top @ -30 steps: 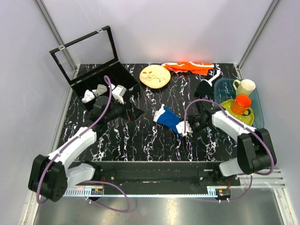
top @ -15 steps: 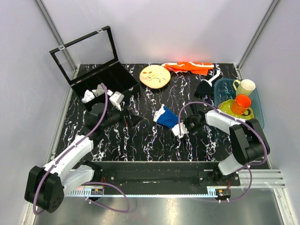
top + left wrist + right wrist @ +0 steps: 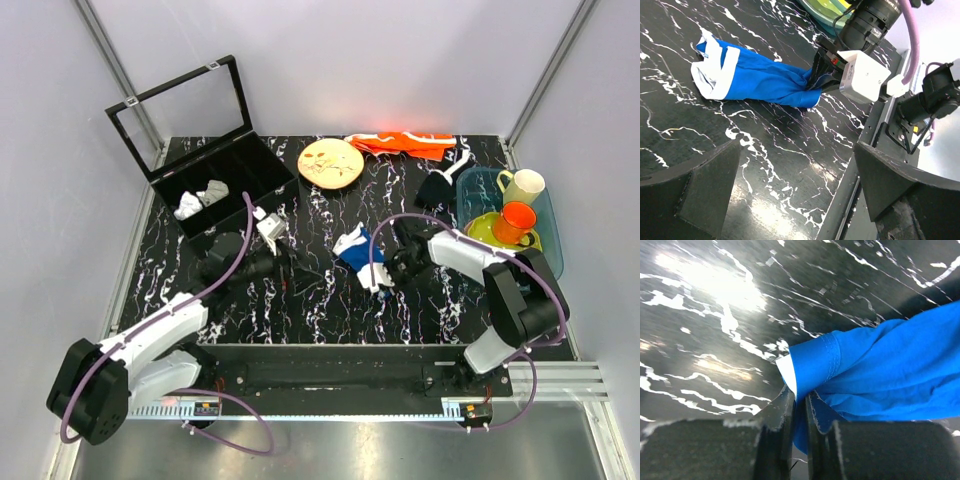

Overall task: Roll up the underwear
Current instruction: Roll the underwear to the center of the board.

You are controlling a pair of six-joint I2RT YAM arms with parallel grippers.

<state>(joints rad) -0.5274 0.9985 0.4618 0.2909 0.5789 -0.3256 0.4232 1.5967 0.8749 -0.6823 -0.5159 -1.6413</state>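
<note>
The underwear (image 3: 355, 250) is a bunched royal-blue piece with white trim, lying mid-table. In the left wrist view the underwear (image 3: 757, 77) stretches from its white waistband at the left to a pinched end at the right. My right gripper (image 3: 384, 271) is shut on that end; the right wrist view shows blue fabric (image 3: 880, 365) clamped between the fingers of the right gripper (image 3: 799, 401). My left gripper (image 3: 303, 268) hovers just left of the underwear. The left gripper (image 3: 797, 155) is open, with only bare table between its fingers.
A black box (image 3: 236, 171) with a raised clear lid holds white cloth pieces (image 3: 200, 197) at back left. A tan plate (image 3: 331, 163) and orange cloth (image 3: 405, 143) lie at the back. A blue bin (image 3: 480, 184), yellow mug (image 3: 522, 186) and orange cup (image 3: 516, 222) stand at right.
My right gripper has closed on the underwear's end and shifted left, bunching the fabric. My left arm has swung right toward the underwear, still open.
</note>
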